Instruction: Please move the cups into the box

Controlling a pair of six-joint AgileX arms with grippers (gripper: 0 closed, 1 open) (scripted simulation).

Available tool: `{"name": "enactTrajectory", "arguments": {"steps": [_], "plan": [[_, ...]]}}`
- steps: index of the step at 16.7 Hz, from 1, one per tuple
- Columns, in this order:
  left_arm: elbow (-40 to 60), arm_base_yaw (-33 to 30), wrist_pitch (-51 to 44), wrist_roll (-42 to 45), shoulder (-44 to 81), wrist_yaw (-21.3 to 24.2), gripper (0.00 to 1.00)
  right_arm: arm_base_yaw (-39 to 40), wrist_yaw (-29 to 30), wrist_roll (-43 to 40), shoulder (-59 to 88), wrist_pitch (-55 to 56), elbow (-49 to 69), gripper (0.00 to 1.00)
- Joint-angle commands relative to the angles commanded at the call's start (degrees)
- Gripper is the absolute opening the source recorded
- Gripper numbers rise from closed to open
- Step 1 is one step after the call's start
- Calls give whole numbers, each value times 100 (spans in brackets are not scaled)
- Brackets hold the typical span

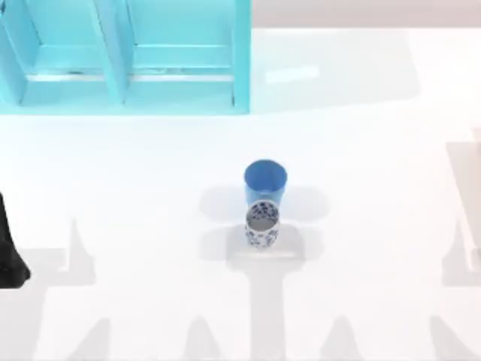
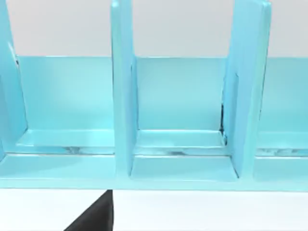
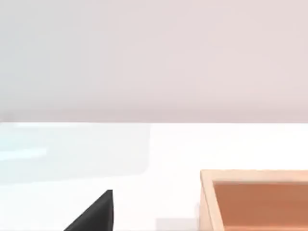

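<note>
Two cups stand touching at the middle of the white surface (image 1: 376, 226): a plain blue cup (image 1: 265, 180) and, nearer the camera, a patterned cup (image 1: 261, 224). Both look light, rigid and likely breakable; grip each across its rim. Both tools are empty.

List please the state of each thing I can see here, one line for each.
Blue cup: upright on the table, open end up, empty.
Patterned cup: upright, right in front of the blue cup, not gripped.
Blue shelf unit: compartments empty.
Wooden box: open, visible part empty.
Left arm: parked at the table's left edge.
</note>
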Motion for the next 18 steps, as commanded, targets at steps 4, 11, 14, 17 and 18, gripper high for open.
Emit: {"name": "enactTrajectory", "arguments": {"steps": [4,11,14,17,18], "plan": [[0,0,0,0,0,0,100,55,0,94,167,-109,158,100],[0,0,0,0,0,0,100,773,5,1324,2368,-1538,2213,100],[0,0,0,0,0,0,100,1259,8,2155,3864,-2503,3594,100],[0,0,0,0,0,0,100,1799,10,3081,5530,-3576,5134,100],[0,0,0,0,0,0,100,1985,11,3401,6104,-3946,5666,100]]}}
